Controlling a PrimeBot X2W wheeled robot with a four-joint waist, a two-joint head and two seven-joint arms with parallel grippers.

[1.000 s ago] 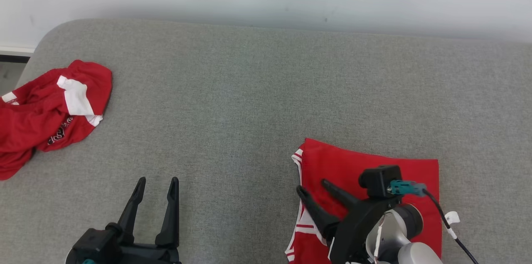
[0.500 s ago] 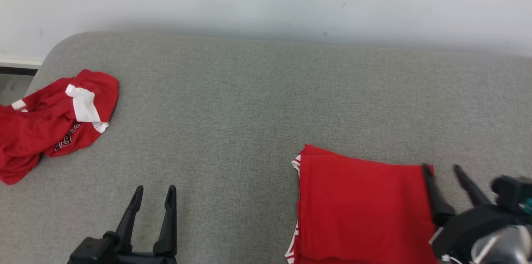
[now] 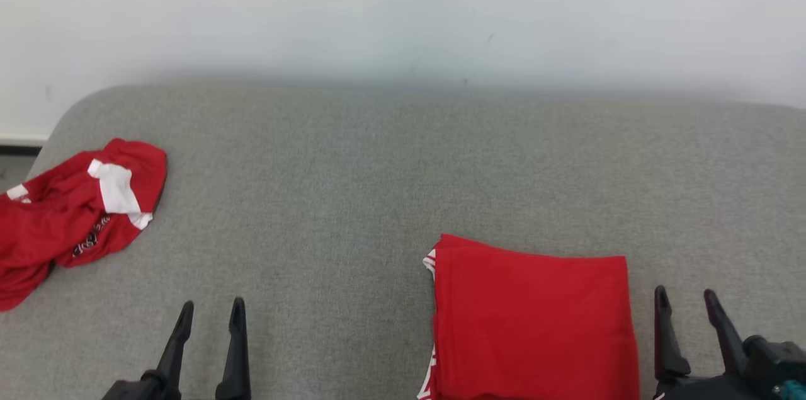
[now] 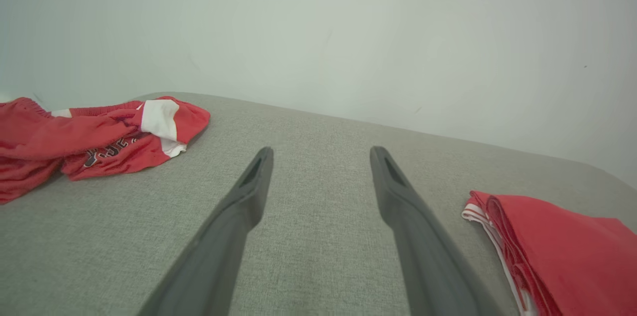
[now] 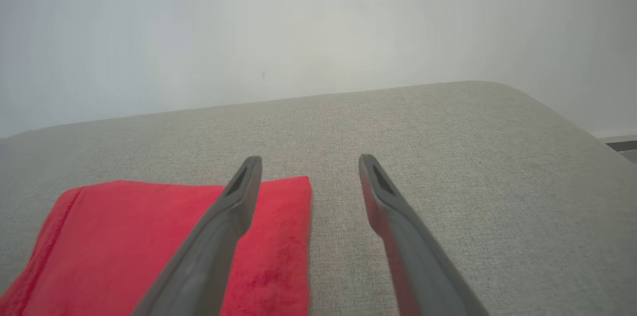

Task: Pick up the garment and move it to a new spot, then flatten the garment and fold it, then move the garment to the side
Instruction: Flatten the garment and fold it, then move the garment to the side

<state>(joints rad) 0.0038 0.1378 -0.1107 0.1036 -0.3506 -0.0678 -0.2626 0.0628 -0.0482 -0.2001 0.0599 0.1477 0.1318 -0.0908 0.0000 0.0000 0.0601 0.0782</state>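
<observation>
The right claw [image 3: 685,294], jaws apart and empty, has pulled back off the folded garment [image 3: 535,324], now lying flat just to its left, so folding and placing look finished; the left claw [image 3: 212,304] waits, likewise spread.

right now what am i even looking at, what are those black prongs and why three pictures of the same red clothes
This is a robot with two arms, and the black prongs are the fingers of its grippers. The wide picture comes from a camera on its head, looking down. It shows the left gripper at lower left and the right gripper at lower right. The other two pictures come from a camera on each wrist, looking along that gripper's own fingers.

All three look at a grey padded surface against a pale wall. On it lie a folded red garment, just beside the right gripper, and a crumpled red and white garment at the far left edge. Both grippers are open and hold nothing.
</observation>
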